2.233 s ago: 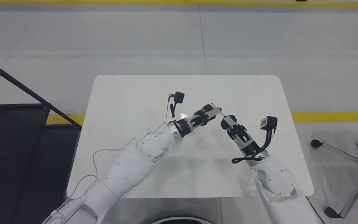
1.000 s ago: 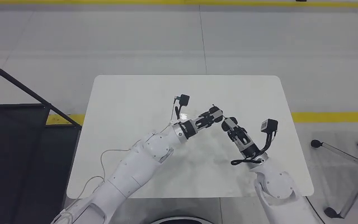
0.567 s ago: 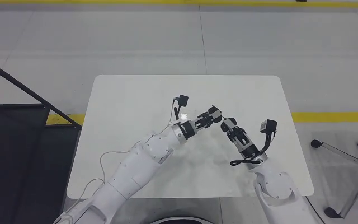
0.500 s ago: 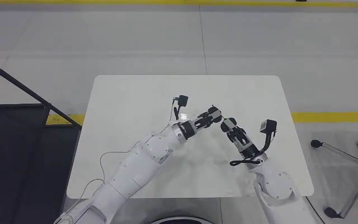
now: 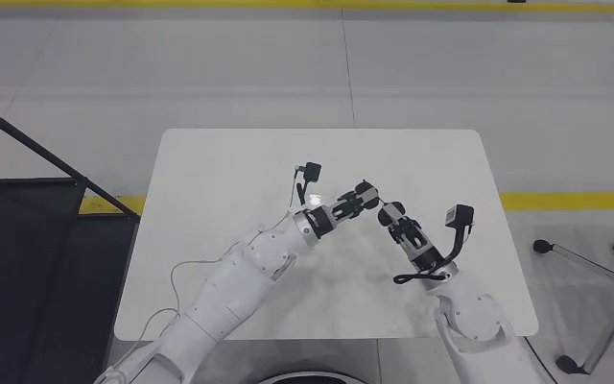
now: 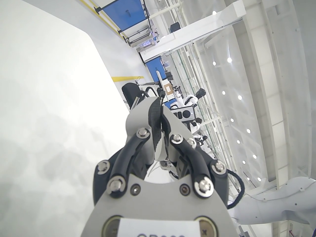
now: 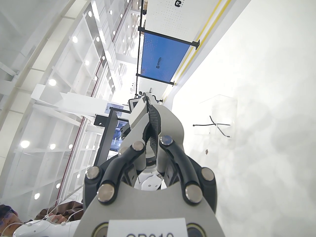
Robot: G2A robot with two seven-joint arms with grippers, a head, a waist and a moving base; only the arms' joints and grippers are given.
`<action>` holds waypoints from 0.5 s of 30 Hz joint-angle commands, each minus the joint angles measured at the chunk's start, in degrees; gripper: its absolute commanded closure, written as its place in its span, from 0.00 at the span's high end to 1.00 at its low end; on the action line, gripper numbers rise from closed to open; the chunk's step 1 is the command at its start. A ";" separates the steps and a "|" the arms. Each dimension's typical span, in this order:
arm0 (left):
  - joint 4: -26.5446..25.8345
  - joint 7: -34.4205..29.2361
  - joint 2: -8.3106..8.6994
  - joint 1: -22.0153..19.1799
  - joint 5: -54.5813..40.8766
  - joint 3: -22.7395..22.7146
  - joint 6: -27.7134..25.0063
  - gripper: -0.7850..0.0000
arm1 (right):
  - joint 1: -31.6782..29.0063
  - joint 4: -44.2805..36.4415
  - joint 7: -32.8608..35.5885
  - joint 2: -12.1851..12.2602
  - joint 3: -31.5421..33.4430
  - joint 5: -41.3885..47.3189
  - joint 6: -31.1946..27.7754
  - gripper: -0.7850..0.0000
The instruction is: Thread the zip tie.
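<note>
Your white table (image 5: 221, 173) sat on a pale grey floor (image 5: 192, 67), with a yellow stripe (image 5: 556, 200) running under it and a dark screen (image 5: 48, 250) off left. Blue panels (image 7: 163, 60) stood further back, and round ceiling lights (image 6: 229, 59) were overhead.

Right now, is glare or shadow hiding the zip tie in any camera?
Left wrist view: the table glares white, yet the black zip tie stands out, sticking out of the left pincer. Top view: even light, tie a thin dark line beside the right pincer. Right wrist view: grey mottling on the table, straight lines bowed.
</note>
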 commanded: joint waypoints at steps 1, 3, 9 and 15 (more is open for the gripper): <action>0.11 -0.12 -0.08 -0.01 0.05 -0.13 -0.03 0.00 | 0.08 0.01 0.00 -0.04 -0.02 -0.02 0.09 0.00; 0.21 -0.23 -0.17 -0.01 0.11 -0.26 -0.08 0.00 | 0.15 0.04 0.07 -0.08 -0.05 0.07 0.12 0.00; 0.52 -0.14 -0.34 -0.13 0.64 -0.97 0.03 0.00 | 0.41 0.09 -0.45 -0.21 0.00 0.20 0.95 1.00; -0.81 1.70 0.34 0.69 4.16 -3.99 2.62 0.00 | 0.71 -0.76 -1.76 -0.26 0.95 -0.73 1.76 1.00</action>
